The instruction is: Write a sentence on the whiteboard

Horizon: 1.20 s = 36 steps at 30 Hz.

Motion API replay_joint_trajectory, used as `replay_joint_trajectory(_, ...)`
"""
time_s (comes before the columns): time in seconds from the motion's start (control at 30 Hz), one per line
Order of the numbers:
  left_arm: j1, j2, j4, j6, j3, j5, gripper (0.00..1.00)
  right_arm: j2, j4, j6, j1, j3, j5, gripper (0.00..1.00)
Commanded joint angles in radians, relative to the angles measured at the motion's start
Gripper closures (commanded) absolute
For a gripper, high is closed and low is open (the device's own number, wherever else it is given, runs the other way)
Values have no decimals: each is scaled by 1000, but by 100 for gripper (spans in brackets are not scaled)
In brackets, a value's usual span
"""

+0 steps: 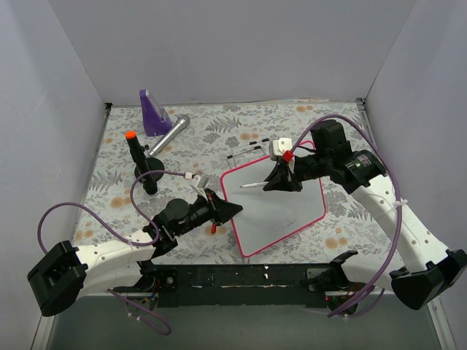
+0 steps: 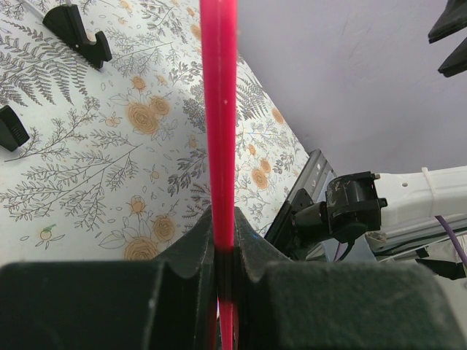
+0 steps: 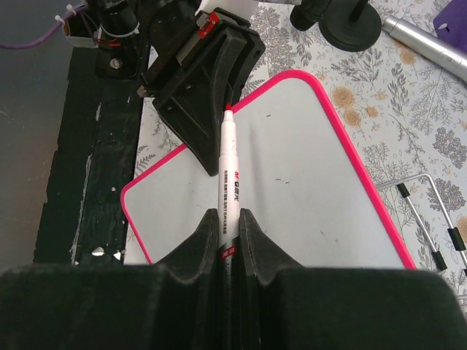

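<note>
At the near side of the table, above the flowered cloth [image 1: 109, 204], the left gripper [image 1: 235, 211] has its fingers pressed together on the pink frame [image 2: 219, 109] of the whiteboard [image 1: 288, 211], at the board's left edge. The whiteboard is held up at a tilt over the middle of the cloth, turned a little. Its white surface looks blank: no letter of the sentence is on it, so I judge the writing is not yet begun.

Just beyond, the right gripper [image 1: 276, 181] pinches a white marker [image 3: 229, 171] with a red tip. The tip points at the upper left part of the board, very near the left gripper's fingers. Whether it touches the surface I cannot tell. Farther back, a silver cylinder [image 1: 171, 133] and a purple object [image 1: 153, 113] are well apart from the board.

I see three risks. A first stroke so near the left fingers may strike them. The board is held on one edge only, so a hard push may turn it around that grip and make the lines crooked. The marker may also slip back between its fingers if it is pressed too strongly.
</note>
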Motion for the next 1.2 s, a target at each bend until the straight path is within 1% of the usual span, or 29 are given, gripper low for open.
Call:
replay_joint_trajectory(0.0, -4, -34, 70, 18, 34, -27, 100, 2, 56, 36, 25, 45, 17, 99)
replay_joint_trajectory(0.4, -5, -28, 61, 16, 39, -25, 100, 26, 144, 96, 42, 8, 67, 99)
replay_joint_trajectory(0.73, -4, -30, 70, 22, 37, -25, 100, -1, 231, 142, 45, -128, 152, 99)
replay_joint_trajectory(1.17, -5, -21, 76, 33, 46, -10, 100, 22, 297, 200, 42, -161, 162, 99)
